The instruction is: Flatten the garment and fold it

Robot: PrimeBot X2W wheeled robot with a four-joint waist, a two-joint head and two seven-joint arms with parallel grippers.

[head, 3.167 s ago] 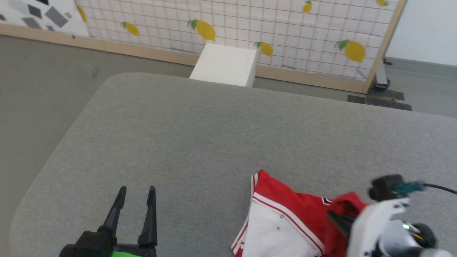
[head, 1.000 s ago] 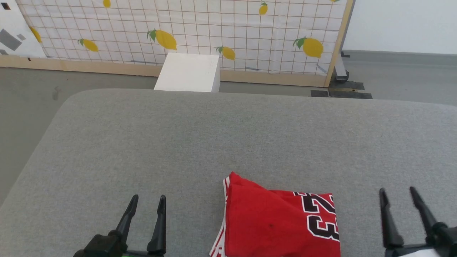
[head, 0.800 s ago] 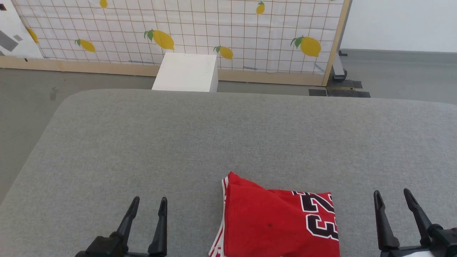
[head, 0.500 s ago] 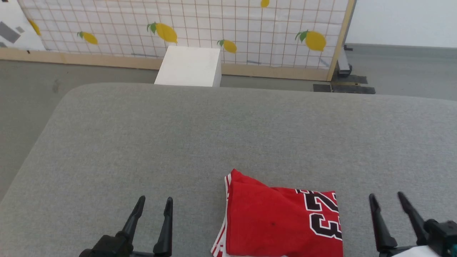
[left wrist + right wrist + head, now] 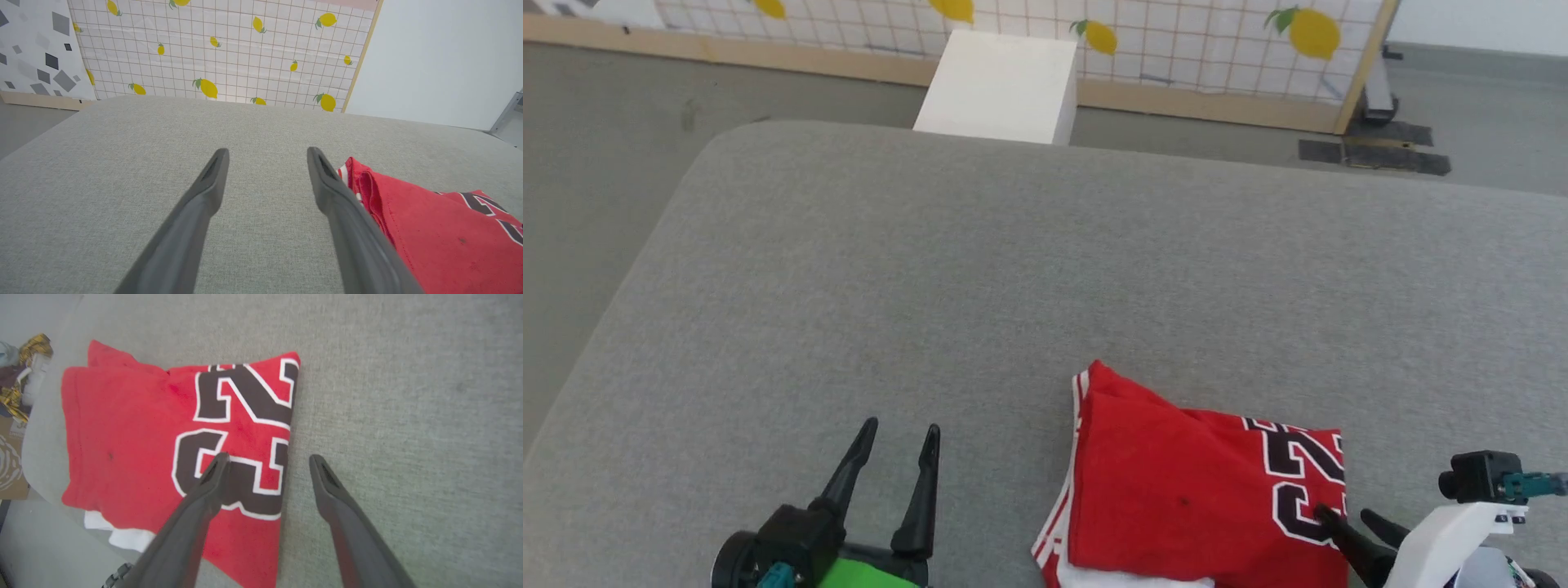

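Note:
The garment (image 5: 1192, 490) lies folded into a red rectangle near the front edge of the grey table (image 5: 931, 269), black-and-white lettering on its right part and a strip of white at its near edge. My left gripper (image 5: 900, 429) stands open to its left, well apart, with nothing between the fingers. In the left wrist view, the left gripper (image 5: 267, 153) points past the garment (image 5: 441, 228). My right gripper (image 5: 1343, 516) is open at the fold's right edge. In the right wrist view, the right gripper (image 5: 269, 458) straddles that edge of the garment (image 5: 135, 428): one finger over the lettering, the other over bare table.
A white box (image 5: 1005, 86) stands on the floor past the table's far edge, before a lemon-patterned screen (image 5: 1217, 33). Below the table's near edge sit a cardboard box and some clutter (image 5: 16, 375). Bare grey table stretches to the left and beyond the garment.
The head camera has tilted down. My right gripper has swung in from beside the garment to over its right edge. The garment has been folded over, and my left gripper has shifted a little.

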